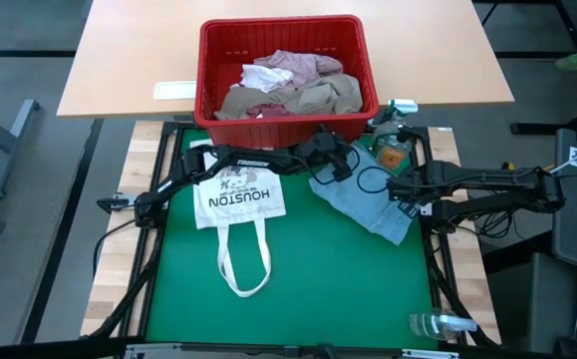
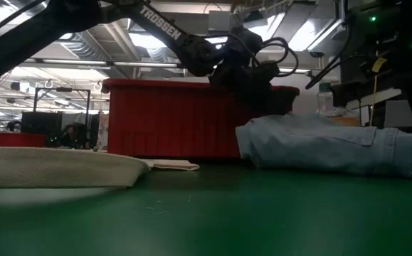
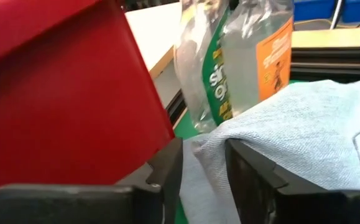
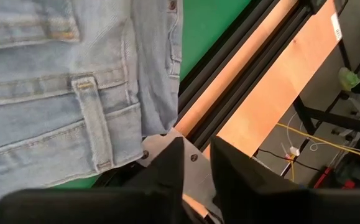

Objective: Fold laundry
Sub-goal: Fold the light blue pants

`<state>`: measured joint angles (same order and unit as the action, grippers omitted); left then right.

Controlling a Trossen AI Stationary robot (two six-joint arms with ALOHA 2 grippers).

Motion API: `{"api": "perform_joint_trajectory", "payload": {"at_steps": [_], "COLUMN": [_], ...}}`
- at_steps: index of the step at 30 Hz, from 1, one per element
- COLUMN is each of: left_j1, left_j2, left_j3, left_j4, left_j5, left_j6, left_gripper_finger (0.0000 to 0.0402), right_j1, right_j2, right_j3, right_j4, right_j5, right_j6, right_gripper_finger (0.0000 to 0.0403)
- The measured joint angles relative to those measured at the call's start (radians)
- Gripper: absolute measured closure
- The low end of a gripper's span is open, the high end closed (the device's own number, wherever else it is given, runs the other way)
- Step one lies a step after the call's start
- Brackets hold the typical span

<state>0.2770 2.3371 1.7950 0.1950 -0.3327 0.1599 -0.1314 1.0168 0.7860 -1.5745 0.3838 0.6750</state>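
Light blue denim jeans (image 1: 368, 204) flat on green worktop (image 1: 298, 299), left tool (image 3: 203, 171) parted around a fold, right tool (image 4: 196, 163) slightly parted at waistband edge, holding nothing, red plastic basket (image 1: 213, 95) of crumpled garments (image 1: 293, 90) behind, clear spray bottle (image 3: 235, 56) beside, white tote bag (image 1: 240, 199) left.

The green mat's (image 1: 338, 279) near half is left free; its far edge is blocked by the red basket (image 1: 286, 75), with the tote bag (image 1: 240, 196) and jeans (image 1: 368, 202) lying between.

Green mat (image 1: 338, 269) spread over the table, carrying light blue jeans (image 1: 368, 204), a white Houston tote bag (image 1: 240, 199), red laundry basket (image 1: 283, 110) at the far edge.
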Motion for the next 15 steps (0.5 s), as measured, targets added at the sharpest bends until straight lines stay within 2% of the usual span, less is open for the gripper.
{"api": "perform_joint_trajectory", "payload": {"at_steps": [6, 11, 15], "left_j1": [-0.012, -0.001, -0.004], "left_j2": [0.000, 0.000, 0.000], "left_j3": [0.000, 0.000, 0.001], "left_j4": [0.000, -0.028, -0.026], "left_j5": [-0.067, -0.173, -0.199], "left_j6": [0.009, 0.011, 0.008], "left_gripper_finger": [0.0270, 0.0274, 0.0282], "right_j1": [0.000, 0.000, 0.000], "right_j2": [0.000, 0.000, 0.000], "right_j3": [0.000, 0.000, 0.000], "right_j4": [0.003, 0.005, 0.005], "right_j5": [0.036, 0.022, 0.007], "right_j6": [0.001, 0.001, 0.001], "right_gripper_finger": [0.0284, 0.0277, 0.0276]}}
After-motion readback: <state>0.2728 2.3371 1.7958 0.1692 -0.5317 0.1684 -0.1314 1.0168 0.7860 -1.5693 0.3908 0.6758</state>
